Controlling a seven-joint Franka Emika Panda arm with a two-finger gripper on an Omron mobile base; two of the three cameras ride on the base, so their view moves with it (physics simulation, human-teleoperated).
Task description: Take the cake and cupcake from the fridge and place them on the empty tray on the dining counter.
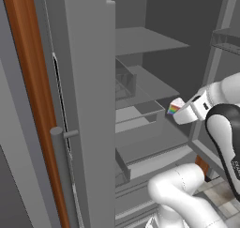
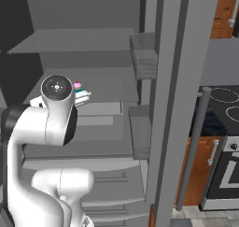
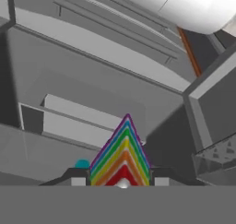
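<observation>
The fridge stands open, its grey shelves and door bins exposed. The arm reaches in at mid-shelf level. The gripper has its jaws part-closed on the cake, one finger tip on each side of the rainbow wedge; in the left base view the slice sits at the end of the hand, apparently clear of the shelf. The cupcake rests on the shelf just beside the hand.

Judgement: the cake retrieval is in hand. The next move calls for a level withdrawal clear of shelf edges and door bins, then transfer to the tray.
</observation>
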